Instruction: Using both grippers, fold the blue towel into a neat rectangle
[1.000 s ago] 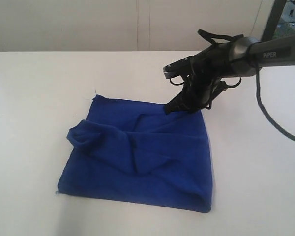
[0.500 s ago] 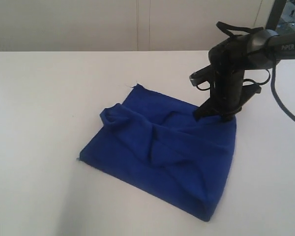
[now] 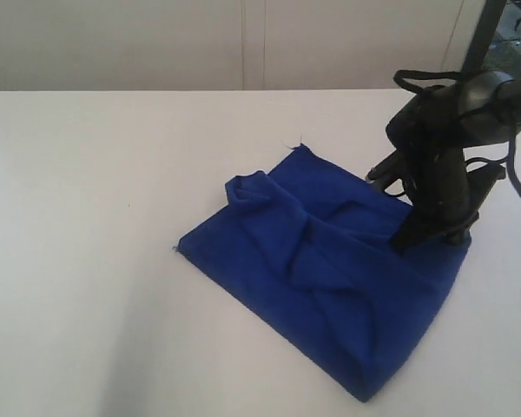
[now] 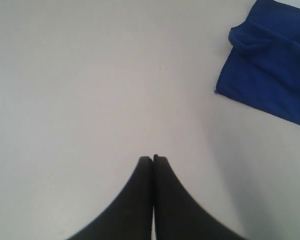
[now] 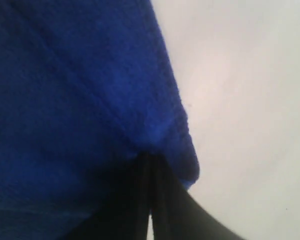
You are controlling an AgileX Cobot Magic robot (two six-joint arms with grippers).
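The right tool (image 3: 410, 239), clamped on the blue towel (image 3: 321, 261), is dragging it aside, rumpled; the left tool (image 4: 153, 159), tips together, is idling well away.

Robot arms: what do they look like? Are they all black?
Mostly black. The right gripper is black and chunky, with looping black cables above it and a rounded grey tube behind. The left gripper shows two smooth black fingers that curve in to thin tips.
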